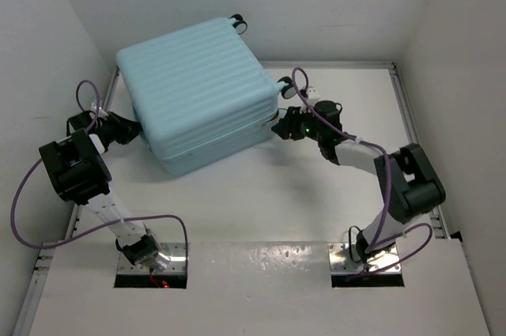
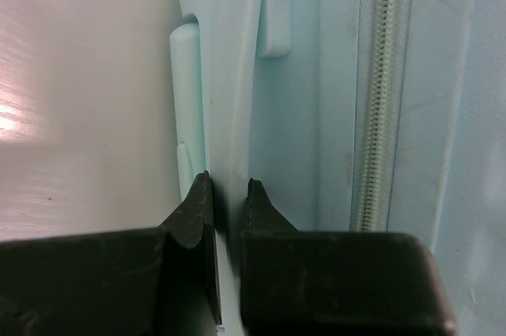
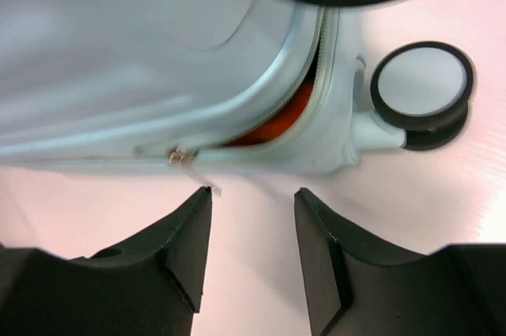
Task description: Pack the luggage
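Two arms flank the luggage (image 1: 198, 91) in the top view. It lies flat with its lid down at the table's (image 1: 261, 194) far left corner, ribbed shell up. The left gripper (image 1: 130, 126) is against its left side, and the right gripper (image 1: 278, 124) is at its near right corner, just beside a black wheel (image 1: 286, 88). The shell looks stiff, smooth and too broad for either gripper to span. It is probably heavy for these arms too, so sliding or tipping it looks safer than lifting. No brand or label shows on it.

The left wrist view shows the left jaws pressed almost together, pinching a thin pale ridge (image 2: 231, 75) that runs along the side. The zip (image 2: 375, 91) runs parallel to the ridge, off to the right, and is shut along this stretch. That ridge is a fair hold: it is rigid and narrow, though glossy plastic could slip under a sideways pull. Nothing is written here.

From the right wrist, the right jaws stand spread and hold nothing. The metal pull (image 3: 180, 157) sits just beyond the left fingertip, apart from it. Past the pull the zip gapes round the corner, and something orange (image 3: 277, 118) shows inside. The pull is small and loose, so it needs a careful pinch. The view is too blurred to tell whether it bears any markings, and no lettering can be read.
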Robot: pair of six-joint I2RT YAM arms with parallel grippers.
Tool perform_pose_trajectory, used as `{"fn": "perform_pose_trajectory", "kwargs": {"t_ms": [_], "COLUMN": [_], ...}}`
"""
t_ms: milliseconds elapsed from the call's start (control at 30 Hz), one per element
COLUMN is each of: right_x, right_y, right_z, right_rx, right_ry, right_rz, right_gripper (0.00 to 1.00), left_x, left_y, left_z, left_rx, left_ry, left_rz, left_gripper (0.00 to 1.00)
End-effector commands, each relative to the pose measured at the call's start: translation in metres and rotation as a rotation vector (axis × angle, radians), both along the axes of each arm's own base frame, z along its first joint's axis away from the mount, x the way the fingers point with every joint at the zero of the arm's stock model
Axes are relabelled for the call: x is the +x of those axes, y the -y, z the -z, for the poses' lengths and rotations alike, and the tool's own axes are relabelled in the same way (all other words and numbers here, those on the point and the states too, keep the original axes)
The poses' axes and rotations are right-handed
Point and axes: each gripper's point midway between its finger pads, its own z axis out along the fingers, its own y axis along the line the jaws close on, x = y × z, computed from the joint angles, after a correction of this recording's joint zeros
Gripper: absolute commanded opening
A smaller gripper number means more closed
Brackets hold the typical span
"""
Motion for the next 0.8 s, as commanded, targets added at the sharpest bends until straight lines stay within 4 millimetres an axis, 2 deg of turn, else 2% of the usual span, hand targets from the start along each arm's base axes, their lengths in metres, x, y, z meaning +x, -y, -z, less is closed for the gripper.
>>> {"fn": "perform_pose_trajectory", "kwargs": {"t_ms": [0,33,67,100,133,267,300,333,367,400,633,667,767], "right_x": [-0.014,-0.016,-0.032,-0.036,-0.039,-0.033,-0.041,-0.033,-0.032,-0.033,-0.004,-0.003,0.004], "right_y": [0.007,0.01,-0.001,-0.003,-0.001,-0.011,-0.024,-0.02,-0.022,-0.032,-0.026,-0.025,-0.028], "right_z": [-0.042,-0.042,-0.047,-0.046,-0.037,-0.029,-0.024,-0.024,-0.014,-0.019,-0.023,-0.018,-0.021], "right_rx": [-0.006,-0.047,-0.057,-0.077,-0.154,-0.326,-0.325,-0.364,-0.393,-0.413,-0.49,-0.5,-0.487], "right_ry": [0.215,0.254,0.292,0.316,0.345,0.425,0.424,0.436,0.422,0.442,0.444,0.436,0.456], "right_rz": [-0.045,-0.047,-0.082,-0.086,-0.066,0.014,-0.02,0.036,0.041,0.056,0.229,0.231,0.239], "right_gripper": [0.47,0.48,0.5,0.53,0.57,0.59,0.59,0.58,0.58,0.58,0.56,0.56,0.56], "left_x": [-0.003,-0.003,-0.006,-0.009,-0.012,-0.021,-0.023,-0.023,-0.025,-0.025,-0.032,-0.032,-0.032], "left_y": [-0.014,-0.014,-0.012,-0.011,-0.009,-0.003,-0.001,-0.001,0.0,0.0,0.0,0.0,0.002], "left_z": [0.013,0.013,0.017,0.02,0.023,0.025,0.028,0.028,0.029,0.029,0.028,0.028,0.027], "left_rx": [-0.065,-0.065,-0.072,-0.069,-0.075,-0.076,-0.074,-0.074,-0.071,-0.071,-0.067,-0.067,-0.075], "left_ry": [-0.075,-0.075,-0.086,-0.091,-0.1,-0.111,-0.116,-0.116,-0.12,-0.121,-0.113,-0.113,-0.104], "left_rz": [-0.075,-0.075,-0.075,-0.071,-0.071,-0.067,-0.063,-0.063,-0.059,-0.059,-0.068,-0.068,-0.064], "left_gripper": [0.0,0.0,0.0,0.0,0.0,0.0,0.0,0.0,0.0,0.0,0.0,0.0,0.0]}}
